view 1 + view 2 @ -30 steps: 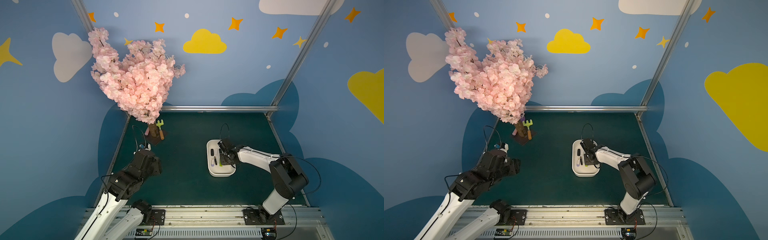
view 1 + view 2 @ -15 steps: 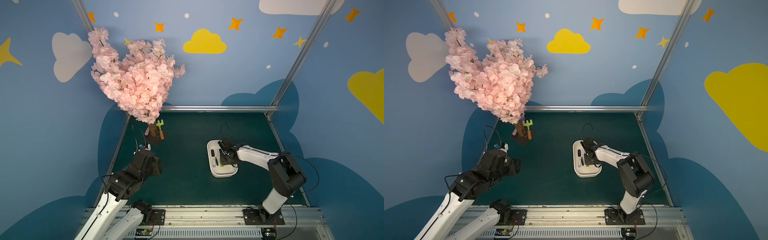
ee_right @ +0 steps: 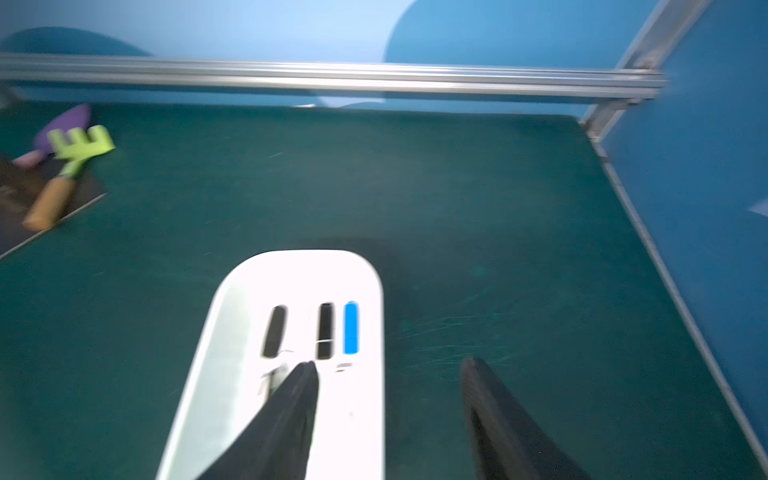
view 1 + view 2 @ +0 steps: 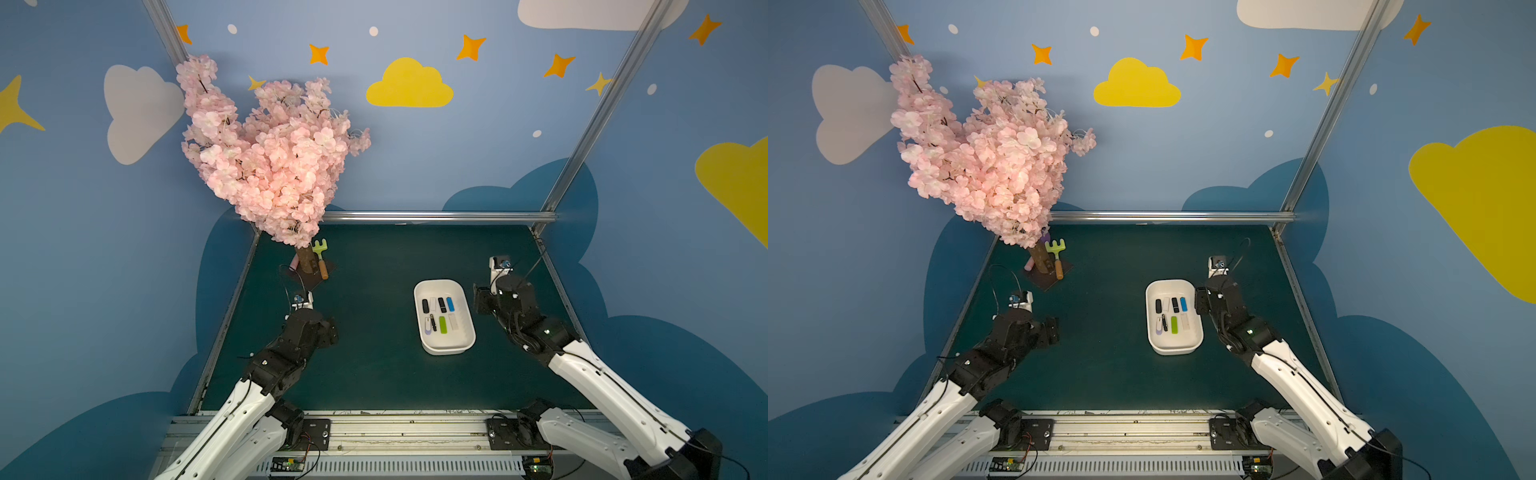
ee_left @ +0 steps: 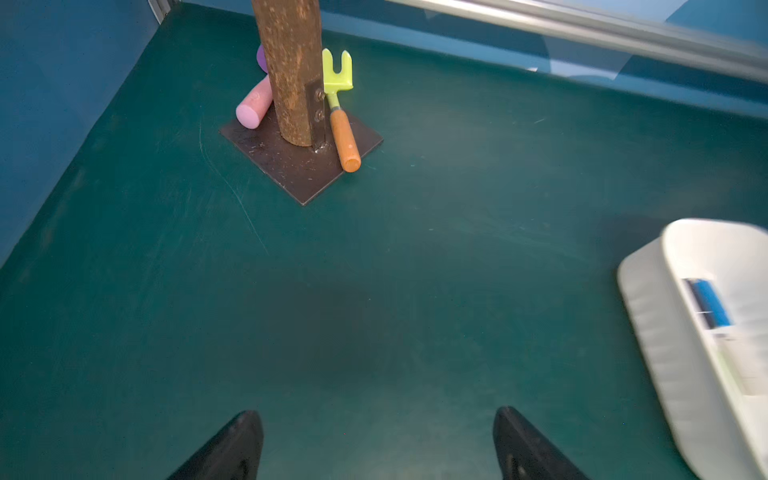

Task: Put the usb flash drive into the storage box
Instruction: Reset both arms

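Right wrist view shows your right gripper (image 3: 390, 363) has backed out of the storage box (image 3: 226, 324) and sits just beside it, jaws apart, empty. Your left gripper (image 5: 377, 413), jaws apart too, hangs well away from the box. The usb flash drives (image 4: 443, 325) lie inside; you look finished.

surface: green tabletop (image 4: 374, 332) | on it: storage box (image 4: 443, 351), tree baseplate (image 5: 291, 168)

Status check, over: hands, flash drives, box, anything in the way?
Left hand open, empty, over mat. Right hand open, empty, beside storage box. Flash drives lie inside it, two rows. Toy rake at tree trunk, far corner, not obstructing.
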`<state>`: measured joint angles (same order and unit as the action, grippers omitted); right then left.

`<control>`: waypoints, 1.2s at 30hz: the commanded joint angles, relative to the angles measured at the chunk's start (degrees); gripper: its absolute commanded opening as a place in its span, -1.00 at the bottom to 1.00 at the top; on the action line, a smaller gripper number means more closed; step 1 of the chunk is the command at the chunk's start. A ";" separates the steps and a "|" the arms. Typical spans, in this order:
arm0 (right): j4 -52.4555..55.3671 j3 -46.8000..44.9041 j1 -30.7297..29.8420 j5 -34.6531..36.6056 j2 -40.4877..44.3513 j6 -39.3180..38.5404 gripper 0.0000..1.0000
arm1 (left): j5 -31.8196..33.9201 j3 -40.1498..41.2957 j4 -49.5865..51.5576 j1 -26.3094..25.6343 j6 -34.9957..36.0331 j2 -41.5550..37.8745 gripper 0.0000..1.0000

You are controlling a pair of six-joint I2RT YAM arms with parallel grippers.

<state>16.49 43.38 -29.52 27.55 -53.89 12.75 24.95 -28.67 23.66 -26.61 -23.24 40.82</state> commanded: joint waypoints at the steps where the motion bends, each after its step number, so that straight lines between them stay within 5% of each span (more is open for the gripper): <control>1: -7.64 -9.56 6.50 7.55 1.72 -3.06 0.26 | 5.16 7.70 -24.00 0.33 13.00 1.64 0.82; 3: -16.13 -16.34 10.42 8.01 2.31 -2.32 0.26 | 8.85 8.75 -29.45 1.41 14.54 2.93 0.88; 6: -27.35 -22.92 15.71 6.32 0.97 -1.29 0.26 | 3.61 10.90 -36.94 4.63 21.45 4.20 0.88; 11: -23.49 -19.20 21.85 0.45 -5.20 -3.51 0.23 | -4.32 14.69 -52.22 13.48 23.91 15.85 0.87; 16: -33.03 -18.31 22.70 3.72 -14.64 -5.74 0.16 | -11.90 11.53 -62.43 20.31 23.55 30.08 0.83; 21: -52.67 -24.39 23.90 -3.26 -18.07 -7.39 0.14 | -14.74 6.12 -71.60 22.77 25.76 45.34 0.80; 24: -78.85 -31.13 23.92 -9.77 -27.65 -10.75 0.03 | -18.92 7.70 -74.16 25.68 23.62 47.00 0.86; 26: -77.31 -28.18 23.86 -16.94 -32.30 -14.89 0.06 | -19.74 8.92 -79.82 25.64 24.32 49.48 0.87; 27: -72.87 -24.25 23.58 -13.28 -34.27 -12.82 0.15 | -19.72 8.00 -76.79 25.60 24.07 48.72 0.96; 28: -69.06 -21.64 23.78 -12.05 -35.06 -12.46 0.93 | -19.75 6.37 -71.48 25.86 23.57 47.45 1.00; 33: -51.42 -17.29 25.05 -15.48 -29.86 -11.95 0.96 | -23.47 5.99 -70.34 27.36 23.16 47.09 1.00; 36: -52.07 -17.42 25.01 -15.66 -30.10 -12.45 0.96 | -23.37 5.76 -70.15 27.35 22.98 47.23 1.00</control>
<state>-41.15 25.67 -4.54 13.98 -84.93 1.45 3.38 -21.91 -47.24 0.60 0.19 88.97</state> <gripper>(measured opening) 0.982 0.998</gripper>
